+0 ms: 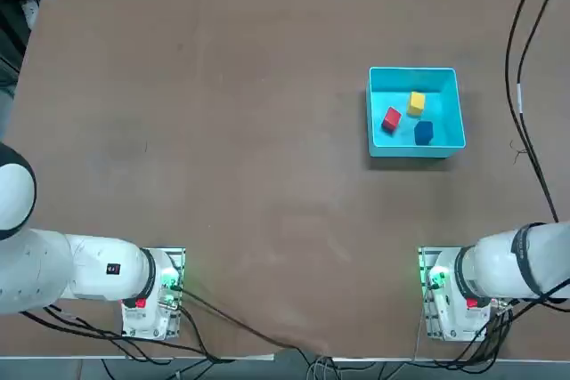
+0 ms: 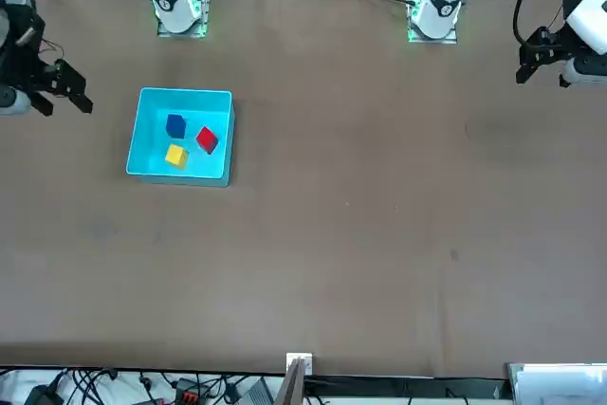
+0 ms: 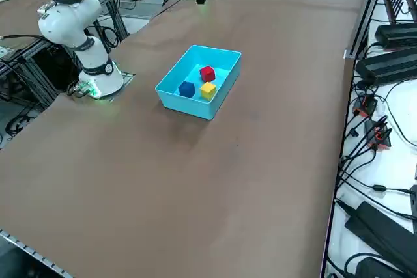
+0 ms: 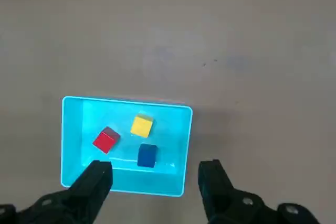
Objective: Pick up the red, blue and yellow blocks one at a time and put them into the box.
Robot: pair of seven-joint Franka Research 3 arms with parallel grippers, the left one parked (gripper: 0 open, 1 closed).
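- Three blocks lay inside the cyan box (image 1: 416,147), so we judged the placing finished and the step in hand to be the arm's retreat.
- Going left to right across the overhead view, the red block (image 1: 391,119) sat nearest the left wall, the yellow block (image 1: 416,102) lay just beside it towards the far wall, and the blue block (image 1: 424,132) lay nearest the right wall; none of the three touched another that we could see.
- We saw the right gripper (image 4: 156,179) in its wrist camera, high above the box, its two fingers spread wide apart with nothing between them.
- To do the retreat well, we judged the fingers should be kept apart and the hand lifted straight up and clear of the thin walls, so that no wall is caught and the tray is not dragged across the brown table (image 1: 223,149).
- We also judged that the box ought to be left where it stood, well apart from the table edges.
- No brand, label or readable writing showed on the blocks, the box or the table in any view.
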